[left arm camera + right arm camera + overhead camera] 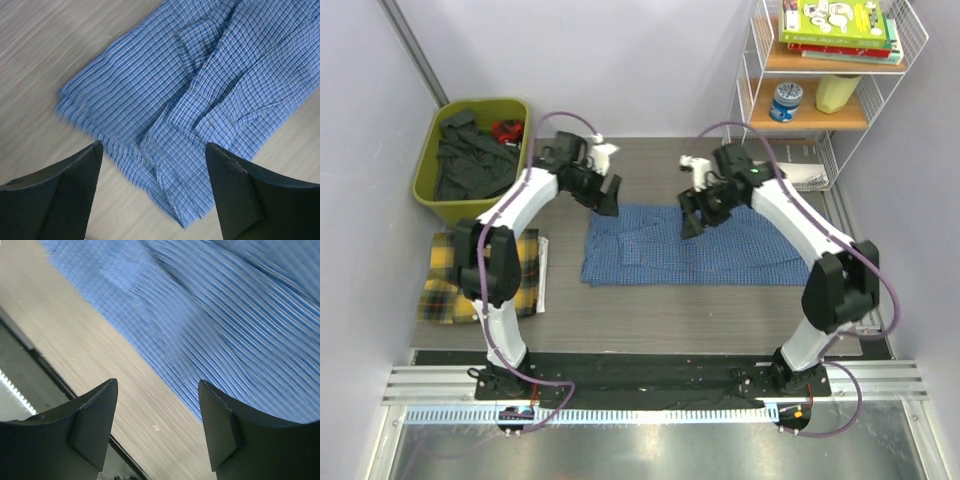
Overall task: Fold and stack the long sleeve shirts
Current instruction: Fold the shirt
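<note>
On the grey wood-grain table (pixel 650 300), the blue shirt (pixel 660 255) lies folded at centre, the yellow plaid shirt (pixel 480 275) (also folded) at the left edge. Left wrist view: left gripper (pixel 153 147) spread, empty, above the blue cloth's corner. Right wrist view: right gripper (pixel 157 383) parted, empty, over its edge.

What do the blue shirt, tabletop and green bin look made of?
Blue shirt: thin woven cloth, matte; fine check weave, soft creases and folds.
Tabletop: grey wood-grain surface, matte, likely laminate rather than solid wood; even streaked grain.
Green bin: probably moulded plastic, slight sheen; smooth rounded rim, uniform olive colour.
</note>
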